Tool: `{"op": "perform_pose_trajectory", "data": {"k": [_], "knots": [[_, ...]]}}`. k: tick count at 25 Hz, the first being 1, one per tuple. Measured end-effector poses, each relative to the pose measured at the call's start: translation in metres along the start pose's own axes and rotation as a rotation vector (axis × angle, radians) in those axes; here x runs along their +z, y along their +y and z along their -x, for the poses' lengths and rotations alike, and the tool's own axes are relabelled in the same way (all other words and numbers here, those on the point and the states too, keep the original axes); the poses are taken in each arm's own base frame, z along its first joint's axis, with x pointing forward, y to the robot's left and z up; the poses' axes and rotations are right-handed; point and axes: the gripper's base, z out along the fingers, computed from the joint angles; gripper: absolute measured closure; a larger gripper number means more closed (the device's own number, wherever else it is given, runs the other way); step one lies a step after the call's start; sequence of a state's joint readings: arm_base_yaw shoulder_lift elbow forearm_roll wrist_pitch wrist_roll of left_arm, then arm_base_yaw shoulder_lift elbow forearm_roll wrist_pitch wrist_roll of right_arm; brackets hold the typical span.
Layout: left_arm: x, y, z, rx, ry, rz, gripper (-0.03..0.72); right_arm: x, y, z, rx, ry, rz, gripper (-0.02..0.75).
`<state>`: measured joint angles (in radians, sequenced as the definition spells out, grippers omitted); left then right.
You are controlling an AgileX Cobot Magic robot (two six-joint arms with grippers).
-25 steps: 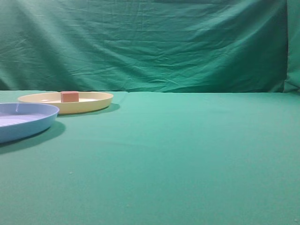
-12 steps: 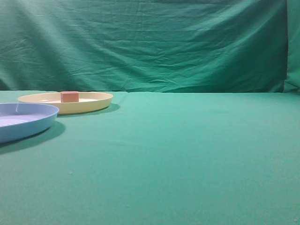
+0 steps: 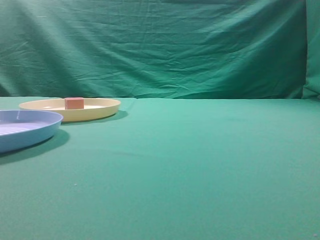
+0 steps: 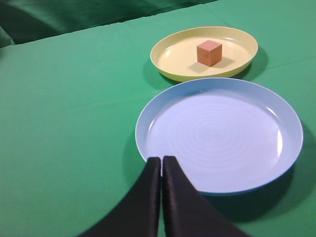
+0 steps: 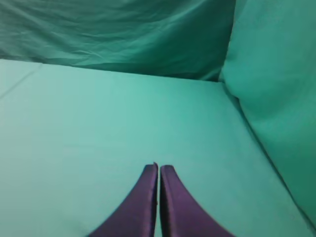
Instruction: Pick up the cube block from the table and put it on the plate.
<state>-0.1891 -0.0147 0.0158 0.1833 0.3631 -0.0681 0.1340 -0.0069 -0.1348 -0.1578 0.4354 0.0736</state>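
Note:
The cube block, pink-red on top, sits inside the pale yellow plate at the far left of the green table. In the left wrist view the cube block rests near the middle of the yellow plate. My left gripper is shut and empty, its tips over the near rim of the light blue plate, well short of the cube. My right gripper is shut and empty over bare green cloth. Neither gripper shows in the exterior view.
A light blue plate stands at the left edge, nearer than the yellow plate; it also shows in the left wrist view. A wrinkled green backdrop hangs behind the table and along its right side.

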Motion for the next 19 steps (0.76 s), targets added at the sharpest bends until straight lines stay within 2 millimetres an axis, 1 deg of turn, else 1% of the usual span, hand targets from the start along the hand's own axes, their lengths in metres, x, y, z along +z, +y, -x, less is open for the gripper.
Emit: {"op": "perform_pose_trajectory", "data": {"k": [4, 6, 19], "knots": [[0.0, 0.0, 0.0, 0.0, 0.0, 0.0, 0.688, 0.013, 0.002, -0.034, -0.004, 0.072, -0.014, 0.738], [0.0, 0.0, 0.0, 0.0, 0.0, 0.0, 0.688, 0.016, 0.003, -0.045, -0.006, 0.103, -0.012, 0.738], [0.0, 0.0, 0.0, 0.0, 0.0, 0.0, 0.688, 0.016, 0.004, -0.046, -0.008, 0.105, -0.011, 0.738]]}}
